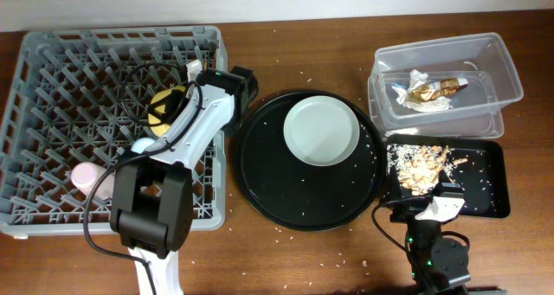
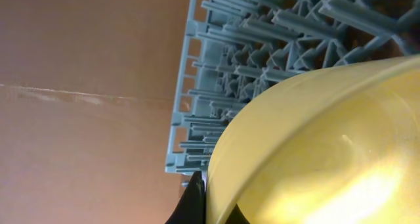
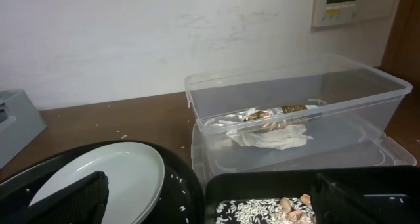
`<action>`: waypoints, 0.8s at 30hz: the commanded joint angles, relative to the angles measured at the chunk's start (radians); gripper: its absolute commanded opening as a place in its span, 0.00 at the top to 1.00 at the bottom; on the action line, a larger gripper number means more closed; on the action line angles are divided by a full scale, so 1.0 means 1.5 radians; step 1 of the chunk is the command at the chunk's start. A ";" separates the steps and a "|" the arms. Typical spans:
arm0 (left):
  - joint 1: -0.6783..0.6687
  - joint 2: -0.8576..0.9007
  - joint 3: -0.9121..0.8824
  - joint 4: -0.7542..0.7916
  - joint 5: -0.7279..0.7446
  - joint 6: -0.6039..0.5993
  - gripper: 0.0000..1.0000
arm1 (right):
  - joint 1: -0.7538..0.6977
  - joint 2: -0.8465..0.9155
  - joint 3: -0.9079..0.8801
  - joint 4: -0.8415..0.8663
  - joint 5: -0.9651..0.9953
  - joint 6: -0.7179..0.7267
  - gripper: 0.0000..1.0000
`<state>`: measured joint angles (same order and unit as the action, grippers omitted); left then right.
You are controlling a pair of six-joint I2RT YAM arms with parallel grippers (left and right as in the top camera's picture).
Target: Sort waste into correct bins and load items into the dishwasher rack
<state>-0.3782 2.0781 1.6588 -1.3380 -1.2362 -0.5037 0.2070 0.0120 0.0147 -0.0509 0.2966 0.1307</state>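
The left gripper (image 2: 209, 205) reaches over the dishwasher rack (image 1: 35, 61) and appears clamped on the rim of the yellow bowl (image 1: 164, 109). In the left wrist view one dark finger (image 2: 191, 199) lies against the outer wall and the rim runs between the jaws, though the inner finger is mostly hidden. The bowl hangs tilted, on edge among the pegs (image 1: 78, 96), in the right half of the rack. I cannot tell whether it already rests on them. The main risk is the thin rim pinch: if the bowl meets a peg off-centre, it could twist in the jaws and slip, or wedge crooked between rows. If it is let go unsupported, it may topple flat or roll toward the pink cup (image 1: 85, 176), which lies in the rack's near-left part, apart from the bowl. The pale plate (image 1: 322, 131) sits unloaded on the round black tray (image 1: 260, 191). Wrappers (image 1: 437, 87) and paper (image 3: 269, 137) are in the clear tub (image 1: 506, 79), and food scraps (image 1: 422, 163) lie on the flat black tray (image 1: 489, 191). The right gripper (image 3: 210, 184) has its jaws spread wide and holds nothing, well above that tray's near edge. A careless descent there could nudge the tray and scatter rice onto the surface (image 1: 286, 35).
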 commanded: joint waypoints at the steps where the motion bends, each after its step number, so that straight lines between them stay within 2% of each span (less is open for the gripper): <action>1: -0.038 0.029 -0.006 0.033 0.218 0.007 0.99 | -0.003 -0.004 -0.006 -0.001 -0.001 0.000 0.01; 4: -0.079 0.029 -0.006 0.061 0.315 0.007 0.97 | -0.003 -0.004 -0.006 -0.001 -0.001 0.000 0.02; 8: -0.101 0.029 -0.006 0.063 0.315 0.008 0.96 | -0.003 -0.004 -0.006 -0.001 -0.001 0.000 0.02; 9: -0.101 0.029 -0.001 0.046 0.294 0.007 1.00 | -0.003 -0.004 -0.006 -0.001 -0.001 0.000 0.02; 11: -0.092 0.028 0.043 -0.027 0.224 0.007 1.00 | -0.003 -0.004 -0.006 -0.001 -0.001 0.000 0.02; 13: -0.070 0.028 0.105 -0.119 0.119 -0.036 1.00 | -0.003 -0.004 -0.006 -0.001 -0.001 0.000 0.02; 14: -0.055 0.028 0.117 -0.127 0.090 -0.035 1.00 | -0.003 -0.004 -0.006 -0.001 -0.001 0.000 0.01; 15: -0.039 0.028 0.117 -0.123 0.085 -0.035 1.00 | -0.003 -0.004 -0.006 -0.001 -0.001 0.000 0.02; 18: -0.004 0.037 0.098 -0.090 0.160 -0.035 1.00 | -0.003 -0.004 -0.006 -0.001 -0.001 0.000 0.02; 22: 0.036 0.037 0.073 -0.082 0.122 -0.035 1.00 | -0.003 -0.004 -0.006 -0.001 -0.001 0.000 0.01; 24: 0.034 0.037 0.073 -0.078 0.142 -0.035 1.00 | -0.003 -0.004 -0.006 -0.001 -0.001 0.000 0.02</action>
<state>-0.3531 2.1048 1.7950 -1.4513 -1.0473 -0.5465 0.2070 0.0120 0.0147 -0.0509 0.2966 0.1310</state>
